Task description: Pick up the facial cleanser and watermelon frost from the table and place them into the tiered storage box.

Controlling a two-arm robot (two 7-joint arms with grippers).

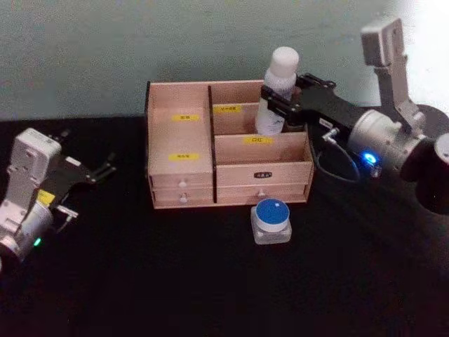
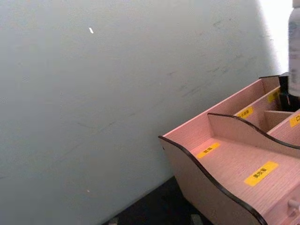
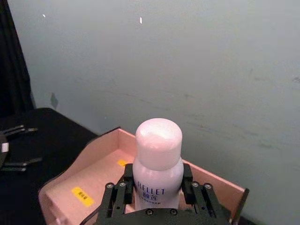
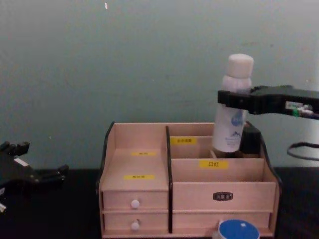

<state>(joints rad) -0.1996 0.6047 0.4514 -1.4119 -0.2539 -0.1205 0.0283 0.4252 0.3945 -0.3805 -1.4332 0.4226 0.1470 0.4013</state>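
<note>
Bottle [image 1: 279, 91] upright at rear of wooden box [image 1: 231, 175], blue-lidded jar [image 1: 271, 214] in front

I work at a staged test bench rather than a lived-in room. The table [image 1: 210, 302] is draped in plain black cloth and stands against a bare grey-green wall [image 1: 105, 49]. The only homely props are the labelled tiered storage box [image 1: 179, 95] with a black item in it, a facial cleanser [image 1: 280, 84] and a blue-lidded jar [image 1: 271, 219].
</note>
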